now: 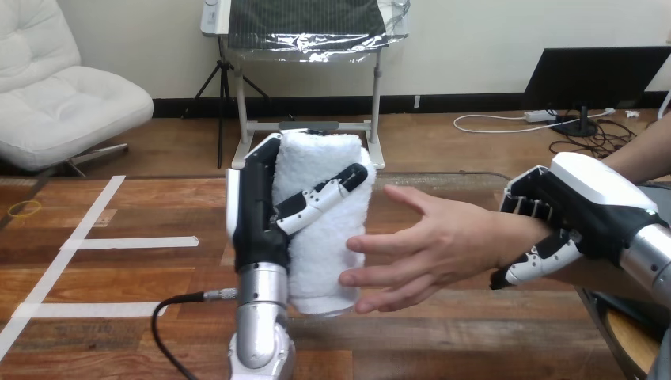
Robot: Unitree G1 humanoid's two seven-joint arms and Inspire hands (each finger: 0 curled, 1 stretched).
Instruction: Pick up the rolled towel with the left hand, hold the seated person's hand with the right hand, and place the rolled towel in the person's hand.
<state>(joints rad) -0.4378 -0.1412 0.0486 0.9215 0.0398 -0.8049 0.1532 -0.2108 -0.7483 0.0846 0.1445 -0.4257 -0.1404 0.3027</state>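
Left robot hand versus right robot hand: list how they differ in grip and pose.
The left robot hand is curled round the upright rolled towel; the right robot hand is curled round the person's wrist. The left robot hand stands upright; the right robot hand reaches in sideways from the right edge. Both are shut on something.

The left arm (pixel 259 317) stood upright from the bottom edge, the left hand (pixel 257 210) raised, fingers and thumb curled round the rolled towel (pixel 320 261); the right arm (pixel 653 261) lay in from the right edge. The right hand (pixel 589 202) clasped the person's wrist (pixel 514 237), fingers above, thumb below.
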